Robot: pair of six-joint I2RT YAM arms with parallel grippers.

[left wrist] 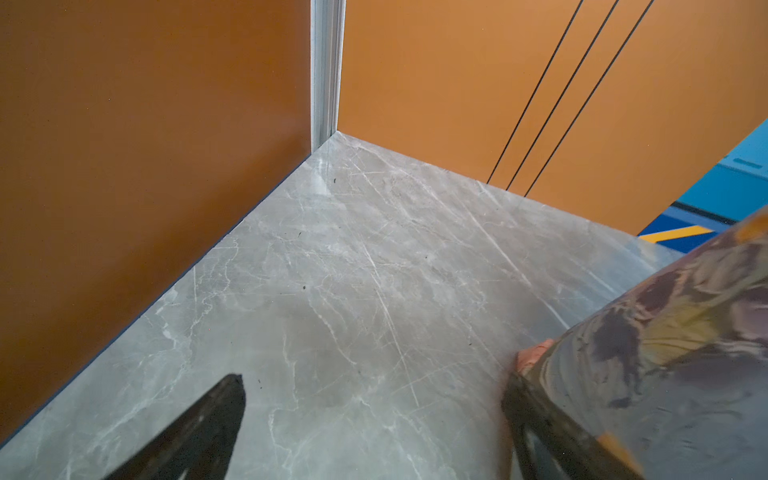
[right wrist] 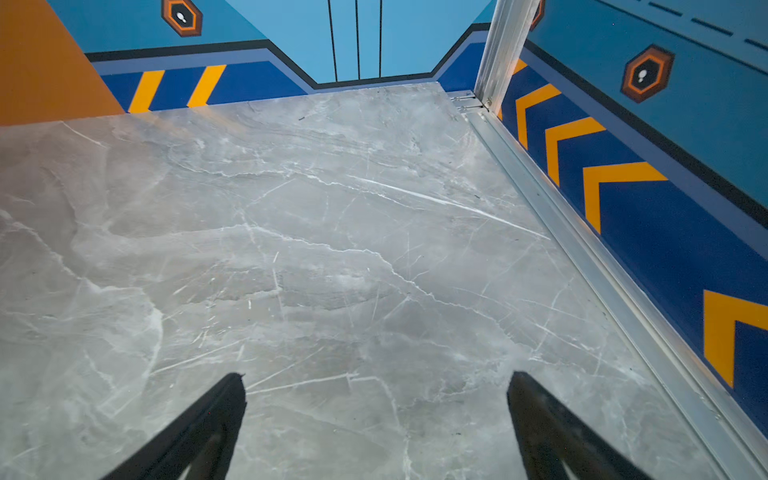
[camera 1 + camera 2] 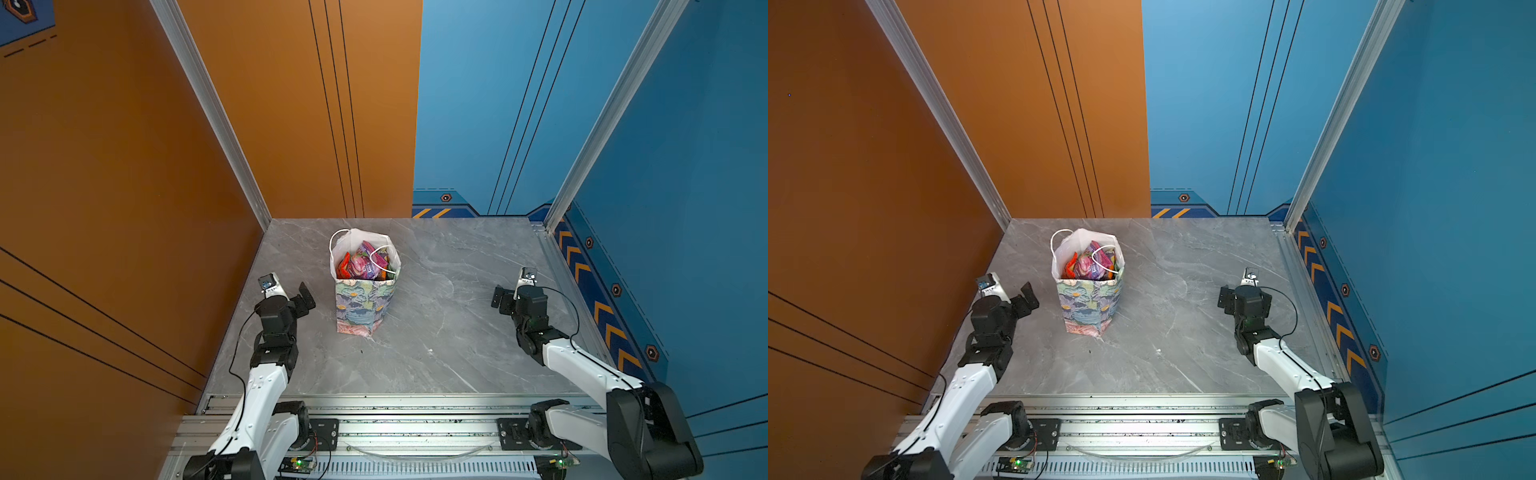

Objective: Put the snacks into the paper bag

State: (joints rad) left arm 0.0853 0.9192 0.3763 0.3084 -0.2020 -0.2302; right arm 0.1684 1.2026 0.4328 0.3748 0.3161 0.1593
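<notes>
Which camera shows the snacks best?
Both top views: they look down into the open paper bag at the snacks inside. The left wrist view catches only the bag's outside; the right wrist view shows neither.

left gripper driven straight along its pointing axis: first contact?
Likely the bare marble tabletop, since the left gripper tilts downward; beyond it, the orange wall. The paper bag sits close beside one finger, outside the gap, though clearance is unclear.
</notes>
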